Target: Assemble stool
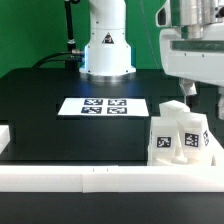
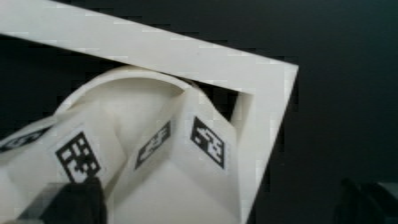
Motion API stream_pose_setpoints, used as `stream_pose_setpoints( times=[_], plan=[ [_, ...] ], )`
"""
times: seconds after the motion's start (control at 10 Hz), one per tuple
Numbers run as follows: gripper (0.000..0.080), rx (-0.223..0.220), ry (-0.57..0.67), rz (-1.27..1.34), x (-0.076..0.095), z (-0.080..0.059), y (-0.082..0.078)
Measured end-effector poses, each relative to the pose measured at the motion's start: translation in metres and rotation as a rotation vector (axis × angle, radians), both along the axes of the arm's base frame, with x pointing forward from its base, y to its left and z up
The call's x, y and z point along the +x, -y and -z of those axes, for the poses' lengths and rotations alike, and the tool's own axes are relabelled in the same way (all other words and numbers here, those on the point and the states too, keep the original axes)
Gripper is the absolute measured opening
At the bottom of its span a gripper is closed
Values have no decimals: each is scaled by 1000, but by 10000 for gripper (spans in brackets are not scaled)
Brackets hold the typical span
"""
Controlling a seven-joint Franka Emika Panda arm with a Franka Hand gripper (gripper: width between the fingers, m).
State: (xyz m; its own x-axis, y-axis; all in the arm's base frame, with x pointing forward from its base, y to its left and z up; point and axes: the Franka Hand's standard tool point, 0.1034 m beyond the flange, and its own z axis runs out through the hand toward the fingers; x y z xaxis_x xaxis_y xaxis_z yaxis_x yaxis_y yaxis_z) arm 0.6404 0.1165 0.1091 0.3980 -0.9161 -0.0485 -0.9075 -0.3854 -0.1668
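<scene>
Several white stool parts (image 1: 180,135) with black-and-white tags stand clustered in the corner of the white border rails at the exterior view's right. In the wrist view the tagged legs (image 2: 196,140) lean together, with a rounded white part (image 2: 128,95) behind them that may be the seat. My gripper (image 1: 203,95) hangs just above and slightly behind the cluster, touching nothing. In the wrist view my gripper (image 2: 214,205) is open, with a dark fingertip (image 2: 63,200) on either side of the white parts and nothing gripped.
The marker board (image 1: 103,106) lies flat on the black table in front of the robot base (image 1: 106,50). White border rails (image 1: 100,178) run along the front and right edges and meet in a corner (image 2: 267,75) by the parts.
</scene>
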Motion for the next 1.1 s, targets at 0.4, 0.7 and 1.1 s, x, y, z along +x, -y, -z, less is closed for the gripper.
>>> stream_pose_setpoints(
  times=[0.4, 0.7, 1.1],
  plan=[
    [648, -57, 46, -379, 1, 1, 2],
    [648, -146, 94, -873, 0, 1, -6],
    [648, -227, 122, -1306, 1, 1, -1]
  ],
)
